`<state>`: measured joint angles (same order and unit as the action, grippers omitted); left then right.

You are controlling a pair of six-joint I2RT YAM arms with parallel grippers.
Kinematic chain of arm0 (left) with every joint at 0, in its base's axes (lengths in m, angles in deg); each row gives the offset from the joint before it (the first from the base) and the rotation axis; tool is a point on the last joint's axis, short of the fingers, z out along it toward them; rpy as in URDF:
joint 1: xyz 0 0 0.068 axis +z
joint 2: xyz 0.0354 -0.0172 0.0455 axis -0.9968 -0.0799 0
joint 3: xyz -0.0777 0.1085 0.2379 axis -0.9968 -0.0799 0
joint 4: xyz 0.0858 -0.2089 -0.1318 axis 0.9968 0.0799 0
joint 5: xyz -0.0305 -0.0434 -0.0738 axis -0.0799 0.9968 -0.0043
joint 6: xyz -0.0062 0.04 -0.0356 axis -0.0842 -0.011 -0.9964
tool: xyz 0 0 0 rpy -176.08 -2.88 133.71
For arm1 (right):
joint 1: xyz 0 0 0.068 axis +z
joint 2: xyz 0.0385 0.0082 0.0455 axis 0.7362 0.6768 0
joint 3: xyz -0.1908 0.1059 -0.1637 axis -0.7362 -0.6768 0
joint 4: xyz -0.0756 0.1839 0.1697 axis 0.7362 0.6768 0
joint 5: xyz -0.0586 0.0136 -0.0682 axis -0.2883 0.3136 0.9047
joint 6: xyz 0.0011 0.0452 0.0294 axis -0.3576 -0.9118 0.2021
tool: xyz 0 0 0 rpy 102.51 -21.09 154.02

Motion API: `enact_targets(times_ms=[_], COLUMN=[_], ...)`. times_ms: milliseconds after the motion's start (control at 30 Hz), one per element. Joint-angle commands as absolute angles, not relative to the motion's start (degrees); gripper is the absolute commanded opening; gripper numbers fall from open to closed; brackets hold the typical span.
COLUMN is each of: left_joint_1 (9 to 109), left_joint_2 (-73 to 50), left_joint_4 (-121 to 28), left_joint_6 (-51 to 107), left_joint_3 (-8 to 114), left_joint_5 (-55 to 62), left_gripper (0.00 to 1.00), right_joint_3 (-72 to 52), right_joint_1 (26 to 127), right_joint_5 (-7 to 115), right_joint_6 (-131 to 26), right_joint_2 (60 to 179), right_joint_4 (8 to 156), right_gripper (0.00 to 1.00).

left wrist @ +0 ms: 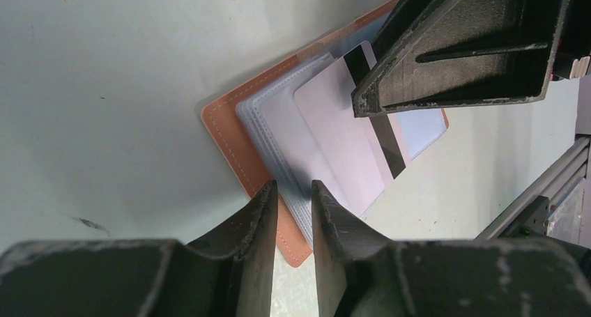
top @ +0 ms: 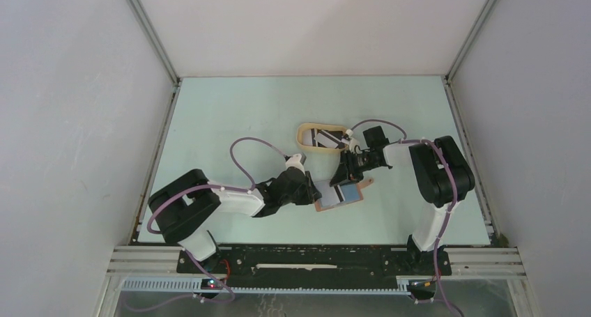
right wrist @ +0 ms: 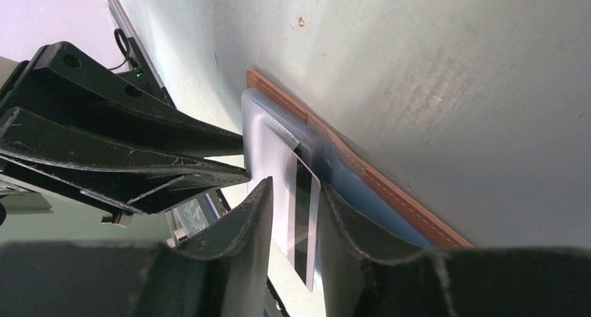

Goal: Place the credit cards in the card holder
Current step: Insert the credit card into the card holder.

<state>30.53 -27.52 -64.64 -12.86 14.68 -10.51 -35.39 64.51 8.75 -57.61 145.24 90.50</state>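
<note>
The card holder [top: 341,196] lies open on the pale green table [top: 230,115], a little right of the middle and nearer than the oval beige tray [top: 304,137]. Its reddish-brown leather is underneath, its pale pockets face up, and its snap tab sticks out at the far right corner. The left gripper [left wrist: 293,191] reaches in from the left. Its jaws are drawn narrow and straddle the card holder's left edge, with the leather rim and the pocket layers showing in the slim gap between them. The right gripper [right wrist: 296,188] comes in from the far right and is opening around a whitish card [left wrist: 341,143] with a dark stripe. The card slants down over the open pockets, and its leading end touches the edge of a clear pocket. Whether it has gone under that pocket's lip cannot be told. In the left wrist view one corner of the card overhangs the card holder's rim above bare table. More credit cards [top: 324,137], dark and light, lie inside the tray, just beyond the right gripper.
</note>
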Motion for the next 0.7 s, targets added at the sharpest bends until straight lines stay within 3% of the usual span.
enact_targets(times_ms=[0, 267, 667], left_joint_1=[30.5, 30.6, 30.9], left_joint_2=[-27.9, -27.8, -28.0], left_joint_4=[-66.6, -68.1, -69.3], left_joint_6=[-13.0, -12.9, -12.9], left_joint_3=[15.8, 15.1, 14.7], left_joint_5=[-9.9, -9.4, -8.4], left_gripper=[0.29, 0.24, 0.2], right_joint_3=[-35.2, -35.2, -35.2], right_joint_1=[65.1, 65.7, 70.0], right_joint_5=[12.7, 15.0, 20.2], right_joint_6=[-54.5, -53.2, -54.1], right_joint_2=[144.3, 142.2, 138.6], right_joint_4=[93.7, 95.6, 98.5], right_gripper=[0.4, 0.51, 0.59])
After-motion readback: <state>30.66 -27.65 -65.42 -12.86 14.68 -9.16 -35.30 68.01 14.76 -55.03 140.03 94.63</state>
